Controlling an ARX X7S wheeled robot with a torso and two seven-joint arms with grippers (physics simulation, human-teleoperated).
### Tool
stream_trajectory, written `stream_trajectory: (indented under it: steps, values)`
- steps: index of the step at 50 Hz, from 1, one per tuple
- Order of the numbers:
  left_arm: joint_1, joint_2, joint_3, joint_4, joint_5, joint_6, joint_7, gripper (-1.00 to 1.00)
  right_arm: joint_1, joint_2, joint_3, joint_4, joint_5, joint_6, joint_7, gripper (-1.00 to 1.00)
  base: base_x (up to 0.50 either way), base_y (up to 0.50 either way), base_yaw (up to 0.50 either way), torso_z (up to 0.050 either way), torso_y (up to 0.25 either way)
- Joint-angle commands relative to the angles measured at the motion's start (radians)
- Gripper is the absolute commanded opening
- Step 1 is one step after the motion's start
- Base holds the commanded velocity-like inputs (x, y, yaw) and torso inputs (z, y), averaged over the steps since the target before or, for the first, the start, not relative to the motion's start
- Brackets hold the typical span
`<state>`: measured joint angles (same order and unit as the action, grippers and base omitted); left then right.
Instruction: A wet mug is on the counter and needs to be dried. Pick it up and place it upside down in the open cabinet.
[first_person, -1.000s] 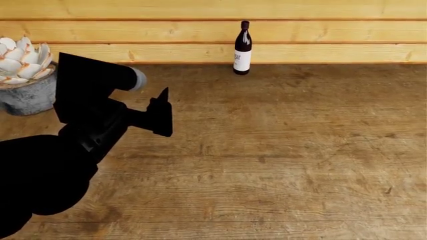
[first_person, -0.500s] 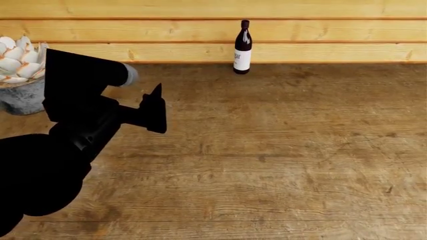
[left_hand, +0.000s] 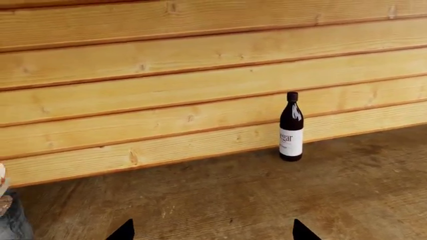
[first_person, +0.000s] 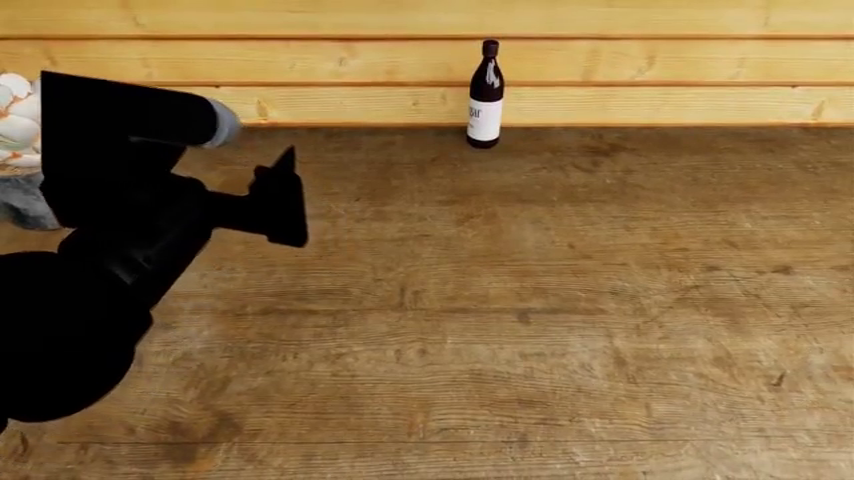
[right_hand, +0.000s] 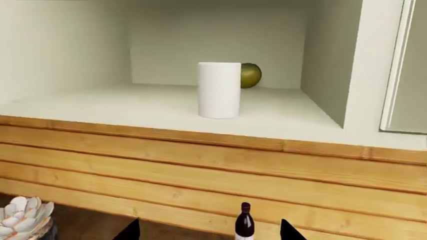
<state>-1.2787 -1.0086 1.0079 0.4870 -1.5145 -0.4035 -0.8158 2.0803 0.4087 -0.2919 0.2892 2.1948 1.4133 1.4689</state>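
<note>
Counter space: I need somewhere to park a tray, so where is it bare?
The counter is bare from the vinegar bottle at the wall planks forward to its near edge and rightward. The left side is crowded by the left gripper and the potted plant.

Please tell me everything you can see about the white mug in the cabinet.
The mug shows only in the right wrist view. It is a plain, glossy white cylinder with tall straight sides; no handle or opening shows from this side, so I cannot tell whether it is upside down. It stands upright on the pale shelf of the open cabinet, just in front of an olive-green round thing. No tool touches it.
</note>
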Motion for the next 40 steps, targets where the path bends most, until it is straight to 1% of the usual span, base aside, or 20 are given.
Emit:
stream_trajectory:
  steps: [1, 10, 19, 24, 36, 40]
  values:
    - [-0.008, -0.015, -0.009, -0.009, -0.009, -0.004, 0.002, 1.00, -0.154, 0.135, -0.056, -0.206, 0.278, -0.111, 0.048, 1.00, 0.00, 0.00, 0.00, 0.000, 0.000]
    - [-0.009, -0.029, -0.018, -0.004, -0.021, -0.001, 0.005, 1.00, -0.319, 0.200, 0.022, -0.302, 0.327, -0.102, -0.045, 1.00, 0.00, 0.00, 0.00, 0.000, 0.000]
    - [-0.012, -0.043, -0.025, 0.008, -0.031, -0.002, 0.011, 1.00, -0.449, 0.235, 0.118, -0.366, 0.347, -0.092, -0.124, 1.00, 0.00, 0.00, 0.00, 0.000, 0.000]
    - [-0.009, -0.049, -0.029, 0.010, -0.044, 0.001, 0.033, 1.00, -0.528, 0.249, 0.177, -0.385, 0.341, -0.068, -0.167, 1.00, 0.00, 0.00, 0.00, 0.000, 0.000]
    - [0.000, -0.075, -0.044, 0.018, -0.091, 0.013, 0.103, 1.00, -0.711, 0.224, 0.321, -0.378, 0.342, 0.066, -0.317, 1.00, 0.00, 0.00, 0.00, 0.000, 0.000]
    - [0.011, -0.083, -0.047, 0.020, -0.116, 0.020, 0.144, 1.00, -0.768, 0.221, 0.369, -0.387, 0.340, 0.097, -0.349, 1.00, 0.00, 0.00, 0.00, 0.000, 0.000]
